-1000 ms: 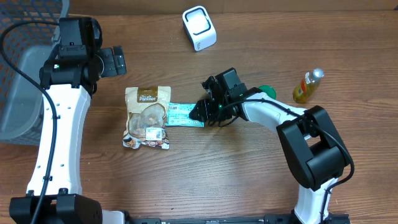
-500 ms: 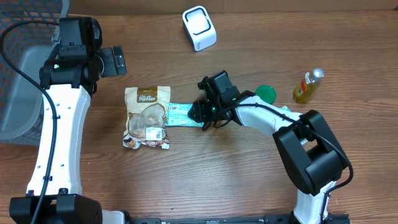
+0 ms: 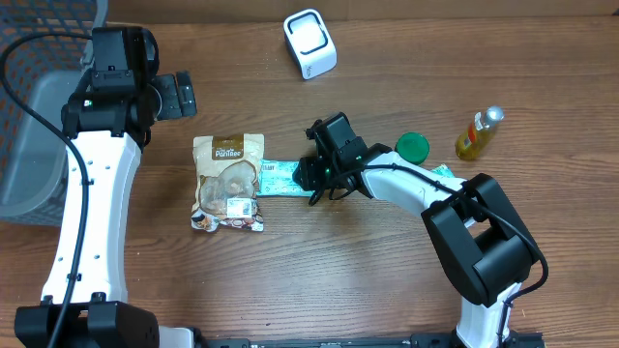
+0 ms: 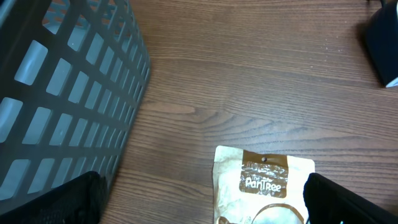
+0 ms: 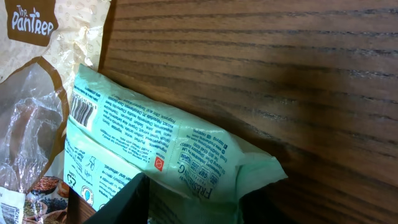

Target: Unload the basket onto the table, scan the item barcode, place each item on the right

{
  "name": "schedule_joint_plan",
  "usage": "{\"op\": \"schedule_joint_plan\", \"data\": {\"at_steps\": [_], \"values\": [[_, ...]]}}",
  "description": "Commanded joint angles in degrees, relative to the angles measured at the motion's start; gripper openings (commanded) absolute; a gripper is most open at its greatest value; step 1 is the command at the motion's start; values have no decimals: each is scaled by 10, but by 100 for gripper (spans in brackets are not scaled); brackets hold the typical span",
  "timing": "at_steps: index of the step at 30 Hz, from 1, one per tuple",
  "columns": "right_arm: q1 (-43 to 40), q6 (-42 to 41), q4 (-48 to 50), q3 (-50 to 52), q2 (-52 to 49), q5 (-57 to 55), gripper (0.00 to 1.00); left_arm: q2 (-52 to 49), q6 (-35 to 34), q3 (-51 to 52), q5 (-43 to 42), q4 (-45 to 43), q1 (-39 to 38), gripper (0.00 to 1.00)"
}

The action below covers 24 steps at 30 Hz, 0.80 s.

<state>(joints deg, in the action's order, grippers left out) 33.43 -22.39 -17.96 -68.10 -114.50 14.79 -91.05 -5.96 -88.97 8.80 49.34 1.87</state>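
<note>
right gripper point(image 3: 308, 176) at the end of the mint green packet point(image 3: 280, 180), fingers either side, can't tell if it's clamped, packet flat on the table point(image 3: 338, 280) touching the brown pantree pouch point(image 3: 229, 182), left gripper point(image 3: 179, 95) spread wide, empty, white scanner point(image 3: 309, 43) well apart up top

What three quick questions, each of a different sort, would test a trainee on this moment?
1. True or false: the left pincer is open and holds nothing.
2. Multiple choice: which item is the right pincer at? A the yellow bottle; B the green packet; C the round lid.
3. Short answer: which item lies on the table between the packet and the grey basket?

Key: 1 true. 2 B. 3 the brown pouch.
</note>
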Motion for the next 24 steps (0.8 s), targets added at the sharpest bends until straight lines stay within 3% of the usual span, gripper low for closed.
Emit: {"op": "schedule_joint_plan", "data": {"at_steps": [1, 7, 13, 17, 24], "values": [[0, -3, -5, 6, -14, -35, 41, -2, 4, -4, 2, -1, -4, 99], [0, -3, -5, 6, -30, -38, 39, -2, 4, -4, 2, -1, -4, 100], [-1, -3, -6, 6, -32, -32, 23, -2, 4, -4, 2, -1, -4, 100], [-4, -3, -6, 6, -32, -22, 4, -2, 4, -4, 2, -1, -4, 99], [-21, -1, -37, -1, -6, -17, 3, -2, 4, -4, 2, -1, -4, 100]]}}
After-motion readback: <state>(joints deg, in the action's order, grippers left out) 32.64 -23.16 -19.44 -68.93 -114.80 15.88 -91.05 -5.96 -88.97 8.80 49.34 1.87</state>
